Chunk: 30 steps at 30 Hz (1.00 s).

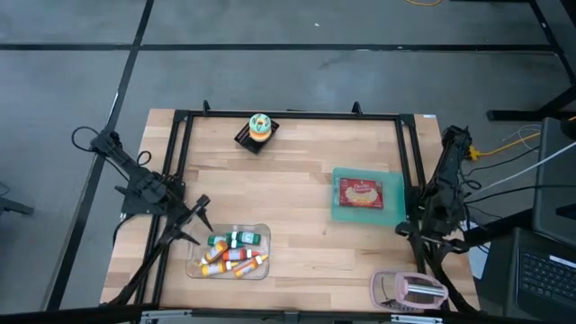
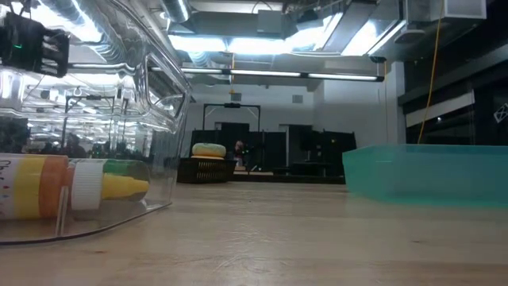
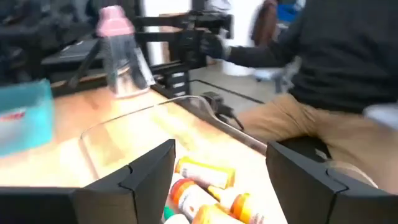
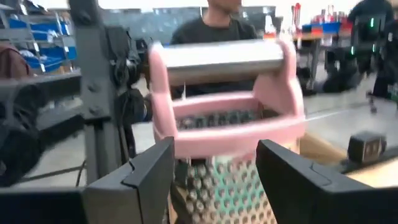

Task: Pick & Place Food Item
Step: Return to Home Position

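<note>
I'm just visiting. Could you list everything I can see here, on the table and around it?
Table: one, light wood, inside a black frame.
Transparent bin: one, clear, left side.
Food colouring bottles: several, orange, yellow and green, inside the bin.
Teal tray: one, right side, holding a red packet.
Black basket: one, far edge, holding a round yellow-green item.
Grater: one, pink, near right corner.
Person: at least one, dark top, beyond the table.
Left tool: one, dark, open, at the bin.
Right tool: one, dark, open, facing the grater.

White script on the red packet (image 1: 363,193) in the teal tray (image 1: 342,214), too small to read
</note>
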Each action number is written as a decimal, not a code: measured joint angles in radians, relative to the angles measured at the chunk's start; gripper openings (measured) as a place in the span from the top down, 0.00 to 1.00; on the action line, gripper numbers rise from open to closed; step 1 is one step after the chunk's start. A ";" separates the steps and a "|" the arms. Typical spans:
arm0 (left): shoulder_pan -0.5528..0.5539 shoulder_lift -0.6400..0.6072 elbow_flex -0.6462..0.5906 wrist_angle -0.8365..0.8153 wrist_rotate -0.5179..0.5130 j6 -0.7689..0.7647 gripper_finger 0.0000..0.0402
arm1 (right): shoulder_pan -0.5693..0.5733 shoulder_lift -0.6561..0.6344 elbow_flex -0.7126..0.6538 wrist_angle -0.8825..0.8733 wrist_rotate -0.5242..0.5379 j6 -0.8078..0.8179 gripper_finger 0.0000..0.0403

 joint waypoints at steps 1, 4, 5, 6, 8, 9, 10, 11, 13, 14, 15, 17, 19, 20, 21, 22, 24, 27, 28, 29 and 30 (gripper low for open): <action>0.000 0.005 0.000 0.000 0.017 0.035 0.39 | 0.001 0.021 0.000 0.000 0.004 0.008 0.44; -0.005 0.008 0.000 0.000 0.016 0.057 0.39 | 0.001 0.081 0.000 -0.004 0.012 -0.001 0.44; -0.005 0.022 0.000 -0.002 0.015 0.057 0.39 | 0.001 0.100 0.000 -0.005 0.012 -0.003 0.44; -0.005 0.040 0.000 -0.003 0.015 0.061 0.39 | 0.001 0.118 0.000 -0.006 0.012 -0.003 0.44; -0.005 0.088 0.000 -0.004 0.015 0.076 0.40 | 0.001 0.156 0.000 -0.005 0.012 -0.002 0.44; -0.003 0.114 0.000 -0.004 0.015 0.079 0.40 | 0.001 0.177 0.000 -0.006 0.012 0.002 0.44; -0.001 0.145 0.000 -0.004 0.015 0.077 0.40 | 0.001 0.196 0.000 -0.006 0.013 0.005 0.44; 0.003 0.168 0.001 0.003 0.021 0.061 0.39 | 0.001 0.212 0.000 -0.007 0.013 0.006 0.44; 0.012 0.197 0.004 0.010 0.022 0.040 0.39 | 0.001 0.243 0.000 -0.005 0.016 0.024 0.44; 0.016 0.206 0.004 0.011 0.022 0.038 0.39 | 0.001 0.257 0.000 -0.007 0.016 0.024 0.44; 0.020 0.213 0.004 0.012 0.023 0.036 0.39 | 0.001 0.269 0.000 -0.007 0.016 0.024 0.44; 0.026 0.217 0.005 0.014 0.023 0.043 0.39 | 0.001 0.280 0.000 -0.006 0.016 0.023 0.44; 0.031 0.207 0.005 0.011 0.024 0.061 0.39 | 0.000 0.275 0.000 -0.005 0.016 0.020 0.44; 0.033 0.200 0.005 0.007 0.023 0.063 0.39 | 0.000 0.268 0.000 0.000 0.016 0.020 0.44; 0.032 0.189 0.003 0.002 0.021 0.066 0.39 | 0.000 0.253 0.000 0.007 0.014 0.020 0.44; 0.033 0.177 0.002 -0.002 0.021 0.069 0.40 | 0.000 0.229 0.000 0.019 0.006 0.020 0.44; 0.033 0.159 0.002 -0.008 0.020 0.073 0.40 | -0.002 0.159 0.006 0.034 -0.022 0.019 0.44; 0.033 0.140 0.001 -0.012 0.009 0.113 0.39 | -0.007 0.003 0.025 0.060 -0.091 0.014 0.44; 0.033 0.139 0.001 -0.011 0.011 0.125 0.39 | -0.006 -0.028 0.035 0.100 -0.110 0.006 0.44; 0.033 0.138 0.001 -0.011 0.012 0.133 0.39 | -0.007 -0.021 0.053 0.153 -0.127 -0.001 0.44; 0.033 0.136 0.001 -0.011 0.011 0.135 0.39 | -0.010 -0.026 0.066 0.176 -0.158 -0.012 0.44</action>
